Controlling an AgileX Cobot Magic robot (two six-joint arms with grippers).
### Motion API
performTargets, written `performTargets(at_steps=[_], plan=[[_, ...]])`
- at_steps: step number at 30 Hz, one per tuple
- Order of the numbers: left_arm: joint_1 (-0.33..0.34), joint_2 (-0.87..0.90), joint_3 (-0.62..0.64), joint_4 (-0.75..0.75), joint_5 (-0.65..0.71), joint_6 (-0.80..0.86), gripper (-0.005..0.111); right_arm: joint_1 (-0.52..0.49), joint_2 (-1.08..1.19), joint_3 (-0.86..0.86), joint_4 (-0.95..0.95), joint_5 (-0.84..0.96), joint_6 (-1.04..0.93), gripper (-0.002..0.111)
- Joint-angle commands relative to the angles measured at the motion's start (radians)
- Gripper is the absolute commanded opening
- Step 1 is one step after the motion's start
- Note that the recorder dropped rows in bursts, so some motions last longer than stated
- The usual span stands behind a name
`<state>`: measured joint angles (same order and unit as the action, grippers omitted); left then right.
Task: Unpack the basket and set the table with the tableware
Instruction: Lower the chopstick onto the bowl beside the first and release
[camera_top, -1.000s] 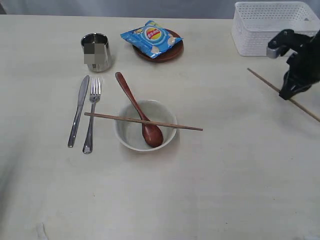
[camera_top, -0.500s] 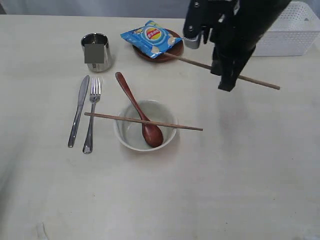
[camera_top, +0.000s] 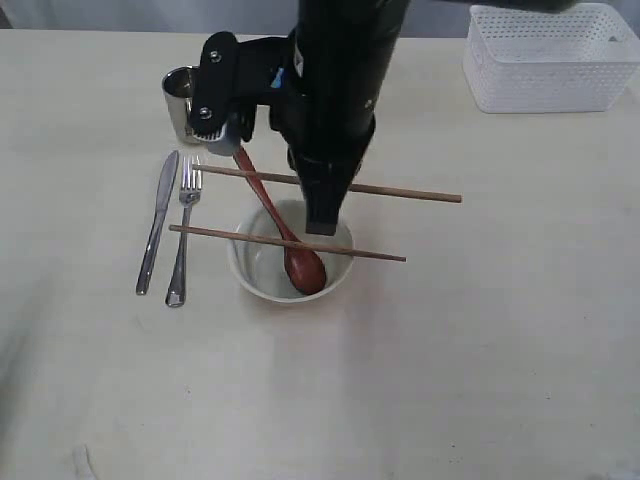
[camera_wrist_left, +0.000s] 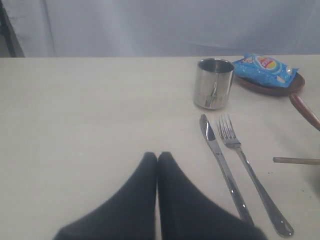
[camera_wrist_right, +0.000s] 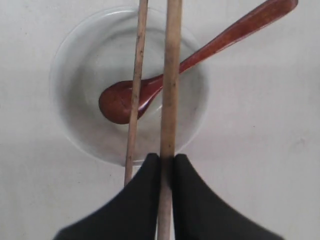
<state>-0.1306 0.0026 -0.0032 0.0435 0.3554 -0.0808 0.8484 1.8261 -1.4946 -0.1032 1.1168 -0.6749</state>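
my right claw (camera_wrist_right: 167, 161), clamped on a thin wooden chopstick (camera_wrist_right: 170, 75), had swung from the white perforated plastic basket (camera_top: 545, 60), at two o'clock on the pale cream table (camera_top: 480, 350), to over the white round bowl (camera_wrist_right: 62, 115), beside the resting twin chopstick (camera_wrist_right: 136, 85); only lowering seemed left.

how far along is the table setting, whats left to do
Done: knife, fork and cup sit near the bowl, the spoon lies in it and one chopstick rests across its rim. In hand: the right gripper is shut on the second chopstick above the bowl. Left: lay it beside the first. Whether the basket is empty cannot be seen.
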Motion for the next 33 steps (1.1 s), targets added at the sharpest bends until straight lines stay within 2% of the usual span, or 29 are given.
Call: performTargets(at_steps=[1, 10, 19, 33], plan=[[0.002, -0.003, 0.003, 0.009, -0.011, -0.004, 0.000, 0.012, 0.077, -0.115, 0.011, 0.104, 0.016, 0.000], [0.002, -0.003, 0.003, 0.009, -0.011, -0.004, 0.000, 0.030, 0.168, -0.157, 0.038, 0.104, 0.018, 0.000], [0.002, -0.003, 0.003, 0.009, -0.011, -0.004, 0.000, 0.029, 0.197, -0.157, 0.023, 0.011, 0.049, 0.000], [0.002, -0.003, 0.003, 0.009, -0.011, -0.004, 0.000, 0.029, 0.240, -0.157, 0.004, 0.012, 0.094, 0.000]])
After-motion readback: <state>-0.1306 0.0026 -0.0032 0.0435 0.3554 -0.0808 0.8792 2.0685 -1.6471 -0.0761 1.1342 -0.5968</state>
